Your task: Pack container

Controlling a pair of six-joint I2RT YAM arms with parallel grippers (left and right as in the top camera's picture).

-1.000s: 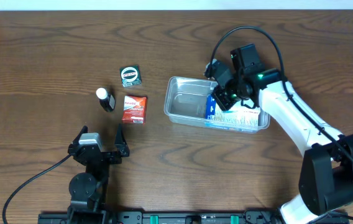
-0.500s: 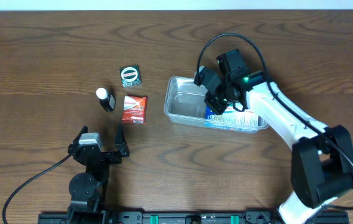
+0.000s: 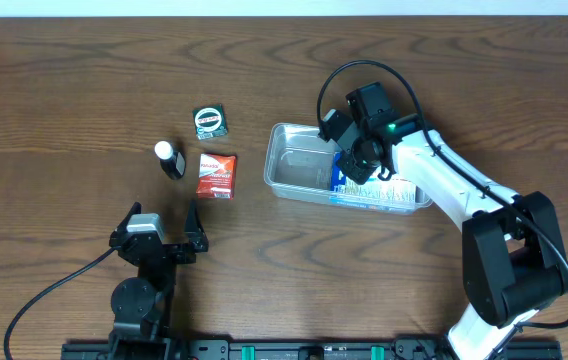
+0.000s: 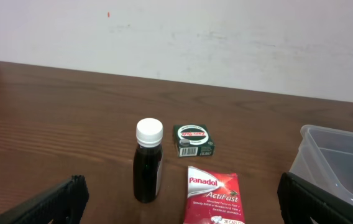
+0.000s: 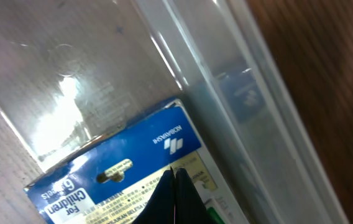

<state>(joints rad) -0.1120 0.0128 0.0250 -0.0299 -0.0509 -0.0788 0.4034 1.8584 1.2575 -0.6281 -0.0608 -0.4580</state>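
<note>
Pressing together, the two dark fingertips of my right gripper point(image 5: 175, 186) meet with only a thin seam between them, tips down on the blue-and-white card-backed packet point(image 5: 127, 155). Whether they pinch any of it, I cannot tell.

Packet: lies flat in the right half of the clear, shallow rectangular plastic container point(image 3: 299, 170), along its far wall. That clear wall runs just beside the packet's edge and close to my fingertips.

Container: on the brown wooden table point(image 3: 64, 100), right of centre.

Left of the container, apart from it:
- red rectangular Panadol sachet point(image 4: 212, 196), lying flat, nearest the container;
- small green-and-black box point(image 4: 192, 139), beyond the sachet;
- dark bottle with white cap point(image 4: 147, 174), upright, just left of the sachet.

Right arm: white links reach from the near right edge of the table diagonally to the container, wrist bent down over its right half.

Left gripper point(image 3: 161, 232): fingers spread wide, holding nothing, raised at the near left edge, facing the sachet, box and bottle, touching none.
</note>
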